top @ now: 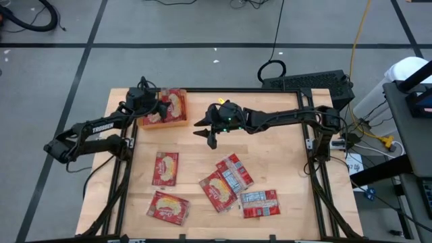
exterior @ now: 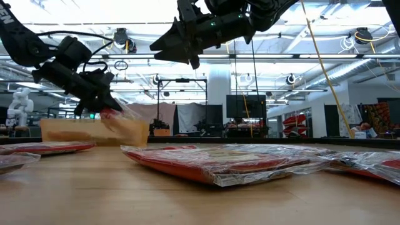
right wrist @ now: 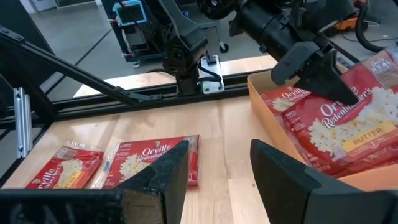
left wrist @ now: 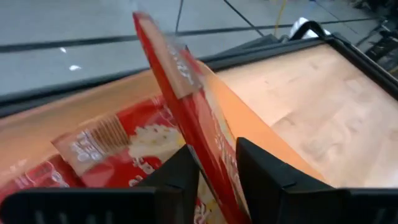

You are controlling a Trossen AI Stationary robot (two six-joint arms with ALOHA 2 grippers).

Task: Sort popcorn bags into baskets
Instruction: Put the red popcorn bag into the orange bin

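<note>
An orange basket (top: 162,124) stands at the table's far left with red popcorn bags (top: 175,102) in it. My left gripper (top: 160,108) is over the basket, shut on one more red bag (left wrist: 186,93), which stands on edge. Several other bags lie flat on the table: two at near left (top: 166,168) (top: 168,207), and an overlapping pair (top: 217,191) with one beside it (top: 260,203) at near centre. My right gripper (top: 204,133) hovers open above the table's middle, nothing between its fingers (right wrist: 161,174). My left gripper pinches the red bag between its two fingers, at the bag's nearer end (left wrist: 214,158). The fingers slant down from the table's left and lie along the bag. The bag stands on edge and tilted, its lower part inside the basket over a flat-lying bag (left wrist: 118,146).
A black metal frame (top: 310,145) borders the table on all sides. Bare wood (top: 270,148) lies between the basket and the right frame. A black keyboard (top: 307,82) sits beyond the far edge. My left arm (right wrist: 280,31) reaches over the basket (right wrist: 261,99) in the right wrist view.
</note>
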